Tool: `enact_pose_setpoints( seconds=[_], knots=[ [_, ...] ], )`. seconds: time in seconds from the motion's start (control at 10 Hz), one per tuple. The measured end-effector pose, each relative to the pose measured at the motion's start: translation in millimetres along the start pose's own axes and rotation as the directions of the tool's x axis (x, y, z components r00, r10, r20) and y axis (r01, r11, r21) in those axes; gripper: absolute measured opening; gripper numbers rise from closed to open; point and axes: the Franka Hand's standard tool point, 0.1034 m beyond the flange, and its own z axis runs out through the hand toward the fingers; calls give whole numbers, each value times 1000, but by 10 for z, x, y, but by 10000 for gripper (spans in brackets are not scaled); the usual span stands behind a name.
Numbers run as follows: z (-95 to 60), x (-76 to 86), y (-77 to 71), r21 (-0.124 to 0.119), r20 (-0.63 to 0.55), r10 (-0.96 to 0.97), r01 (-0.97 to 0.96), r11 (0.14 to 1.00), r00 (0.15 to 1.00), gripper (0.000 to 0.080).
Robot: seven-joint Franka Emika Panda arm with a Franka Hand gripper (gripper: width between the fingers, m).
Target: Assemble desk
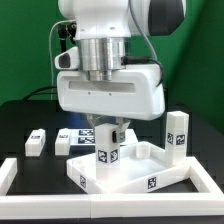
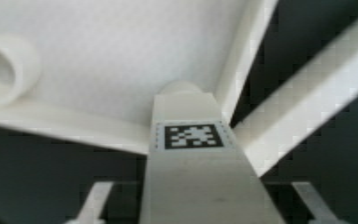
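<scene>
Hand (image 1: 108,128) clenched on a leg (image 1: 107,152) over the tabletop (image 1: 140,172); next job's probably screwing it into its tabletop hole (image 2: 2,68).

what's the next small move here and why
Probably turn the leg held in the gripper in its corner socket in the tabletop: the wrist view shows the leg already at it.

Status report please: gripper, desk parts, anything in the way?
Gripper shut on one leg, upright at tabletop corner. Other legs: one standing fitted in the tabletop, two lying apart. Nothing seen in the way.
</scene>
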Motion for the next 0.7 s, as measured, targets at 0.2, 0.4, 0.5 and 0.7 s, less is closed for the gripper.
enact_pose_setpoints(
  seconds=[0.2,0.4,0.5,0.7],
  knots=[
    [-18,55,19,10,-7,162,-162,987,987,291],
    [-19,70,33,11,-8,290,-290,957,957,291],
    [-18,75,39,11,-7,347,-347,938,938,291],
    [-19,78,43,-9,12,542,-542,841,840,291]
  ],
)
